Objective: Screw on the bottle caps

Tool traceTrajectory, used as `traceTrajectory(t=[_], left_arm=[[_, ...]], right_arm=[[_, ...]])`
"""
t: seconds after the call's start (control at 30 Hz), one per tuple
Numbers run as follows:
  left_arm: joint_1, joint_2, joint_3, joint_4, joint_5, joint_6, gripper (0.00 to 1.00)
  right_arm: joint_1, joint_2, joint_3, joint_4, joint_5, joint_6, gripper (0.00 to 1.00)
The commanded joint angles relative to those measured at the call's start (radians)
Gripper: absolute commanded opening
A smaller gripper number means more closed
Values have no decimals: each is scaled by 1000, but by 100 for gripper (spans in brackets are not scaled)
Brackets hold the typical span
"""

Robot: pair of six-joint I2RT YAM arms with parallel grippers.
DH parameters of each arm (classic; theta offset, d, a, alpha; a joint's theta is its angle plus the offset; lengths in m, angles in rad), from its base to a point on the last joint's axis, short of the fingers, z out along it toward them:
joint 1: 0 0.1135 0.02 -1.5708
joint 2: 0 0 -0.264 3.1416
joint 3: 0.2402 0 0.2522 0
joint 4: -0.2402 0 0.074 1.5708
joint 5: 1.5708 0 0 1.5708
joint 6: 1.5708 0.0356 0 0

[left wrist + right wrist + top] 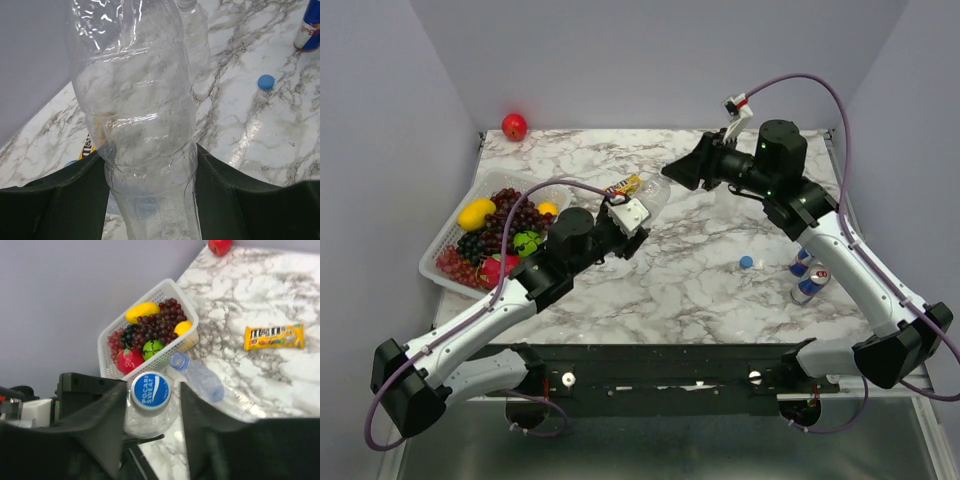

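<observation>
Bottle [140, 115], ribbed clear plastic, clamped in left claw [149, 167] (right claw [153, 386] parted around blue cap [150, 391])

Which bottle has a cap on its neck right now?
The colourless bottle in the left end effector: a blue cap sits on it. The slim blue-tinted bottle by the basket is open-mouthed.

- A robotics lab test cell is showing here: plain grey-lilac walls [380, 100] are boxing in 1 marble-patterned tabletop [720, 300] on 3 sides.
- 2 robot arms, the left arm [490, 318] and the right arm [860, 262], are sitting on a black rail [660, 378] at the near edge, purple cables [820, 85] looping loose.
- Mixed props are lying about: a white basket [165, 287] of fruit, a candy pack [274, 336], 2 drink cans [810, 285].
</observation>
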Motion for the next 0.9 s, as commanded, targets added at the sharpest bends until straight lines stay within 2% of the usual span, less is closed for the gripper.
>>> traceTrajectory(t=[0.0,0.03,0.07,0.17,0.27,0.4,0.73,0.87], left_arm=[[112,-25,25,-41,317,-90,0],[173,-26,25,-46,392,-110,0],[198,-24,28,-52,514,-136,0],[252,-15,49,-87,717,-139,0],[252,-15,52,-106,782,-113,0],[252,-12,54,-112,810,-113,0],[252,-18,68,-107,787,-110,0],[254,-13,71,-101,784,-111,0]], right_arm=[[-66,-69,-111,204,-120,-96,66],[-80,-77,-127,250,-167,-88,70],[-97,-81,-135,282,-245,-91,71],[-100,-86,-164,333,-338,-129,72],[-100,-74,-190,404,-429,-110,73],[-97,-31,-192,507,-590,-61,73],[-97,-20,-195,484,-621,-60,71],[-97,-41,-222,476,-585,-65,66]])
